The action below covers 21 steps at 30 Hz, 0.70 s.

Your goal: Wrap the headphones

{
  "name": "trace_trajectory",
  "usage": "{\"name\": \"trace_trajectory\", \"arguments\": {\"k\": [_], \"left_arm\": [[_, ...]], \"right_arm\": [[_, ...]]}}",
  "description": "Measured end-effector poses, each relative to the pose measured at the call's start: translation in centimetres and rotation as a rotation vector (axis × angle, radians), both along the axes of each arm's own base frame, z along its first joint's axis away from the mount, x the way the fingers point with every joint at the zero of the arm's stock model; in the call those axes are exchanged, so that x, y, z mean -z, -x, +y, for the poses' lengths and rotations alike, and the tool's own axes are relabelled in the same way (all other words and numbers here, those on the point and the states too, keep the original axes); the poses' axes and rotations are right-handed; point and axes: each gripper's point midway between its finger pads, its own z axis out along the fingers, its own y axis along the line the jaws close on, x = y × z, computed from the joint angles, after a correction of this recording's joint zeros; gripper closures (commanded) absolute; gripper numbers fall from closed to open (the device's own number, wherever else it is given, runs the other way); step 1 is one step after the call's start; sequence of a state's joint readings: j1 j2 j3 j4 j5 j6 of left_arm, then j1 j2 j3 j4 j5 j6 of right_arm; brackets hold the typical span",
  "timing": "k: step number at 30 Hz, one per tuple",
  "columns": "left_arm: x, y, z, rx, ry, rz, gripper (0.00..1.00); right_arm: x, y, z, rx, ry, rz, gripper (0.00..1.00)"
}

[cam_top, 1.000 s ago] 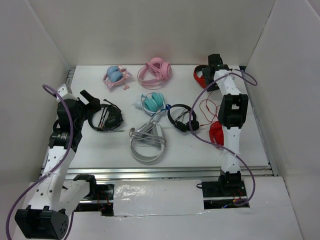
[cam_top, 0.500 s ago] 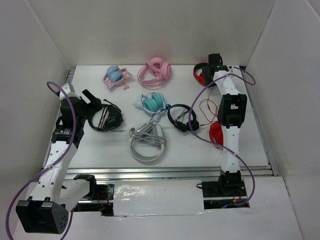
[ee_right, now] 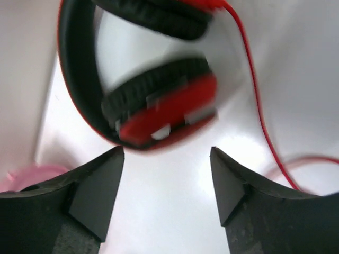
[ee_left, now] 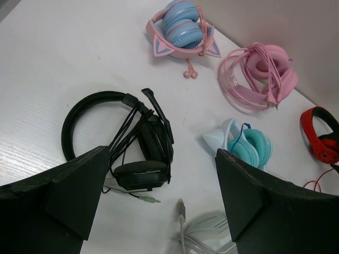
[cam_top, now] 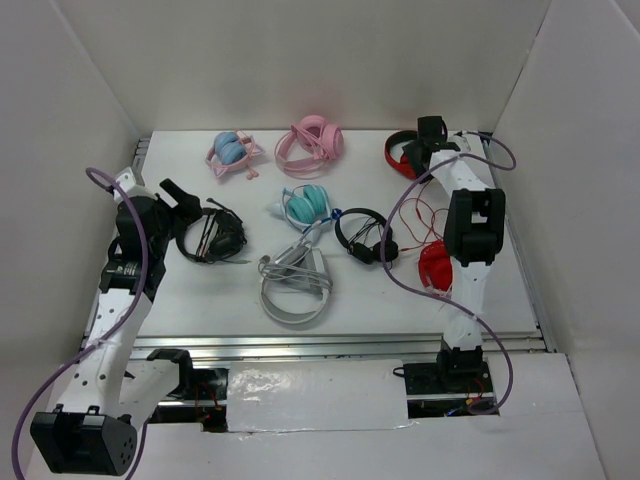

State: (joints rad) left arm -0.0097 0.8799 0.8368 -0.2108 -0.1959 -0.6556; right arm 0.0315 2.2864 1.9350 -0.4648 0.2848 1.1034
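Blur smears the right wrist view. The headphones [ee_right: 164, 108] are cut off at its top edge: one red cup, black pads and part of the band show. From above, the right arm [cam_top: 470, 225] hides part of them and the edge of a small red pair [cam_top: 433, 266]. On the right gripper [ee_right: 165, 153] the fingers [ee_right: 95, 180] are spread with nothing between them. The red cup sits just beyond the tips; contact is unclear. The red cable [ee_right: 254, 90] runs past the right-hand finger. The left gripper [ee_left: 161, 153] is spread wide and holds nothing. A black headset [ee_left: 143, 148] lies on the table [ee_left: 53, 53] just beyond its tips.
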Motion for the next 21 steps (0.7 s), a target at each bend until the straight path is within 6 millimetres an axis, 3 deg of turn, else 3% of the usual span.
{"name": "trace_trajectory", "arguments": {"k": [4, 9, 11, 12, 14, 18, 21], "left_arm": [[-0.6, 0.3, -0.1, 0.005, 0.006, -0.020, 0.06], [-0.8, 0.3, -0.4, 0.021, 0.012, -0.027, 0.05], [-0.7, 0.2, -0.7, 0.035, 0.016, -0.023, 0.05], [-0.6, 0.2, -0.8, 0.041, 0.018, -0.020, 0.05], [-0.2, 0.0, -1.1, 0.054, 0.023, -0.009, 0.05], [0.3, -0.2, -1.3, 0.067, 0.027, 0.008, 0.05], [0.3, -0.2, -1.3, 0.067, 0.027, 0.007, 0.05]], "right_arm": [[-1.9, 3.9, 0.1, -0.107, 0.089, 0.022, 1.00], [-4.6, 7.3, 0.8, -0.259, 0.134, -0.022, 1.00], [-5.0, 7.7, 0.7, -0.287, 0.118, -0.030, 0.76], [-5.1, 7.6, 0.4, -0.287, 0.109, -0.037, 0.43], [-5.0, 7.5, -0.5, -0.262, 0.085, -0.039, 0.01], [-5.8, 6.2, -1.7, -0.183, 0.063, -0.038, 0.00], [-7.4, 3.7, -1.7, -0.117, 0.024, -0.061, 0.00]]}}
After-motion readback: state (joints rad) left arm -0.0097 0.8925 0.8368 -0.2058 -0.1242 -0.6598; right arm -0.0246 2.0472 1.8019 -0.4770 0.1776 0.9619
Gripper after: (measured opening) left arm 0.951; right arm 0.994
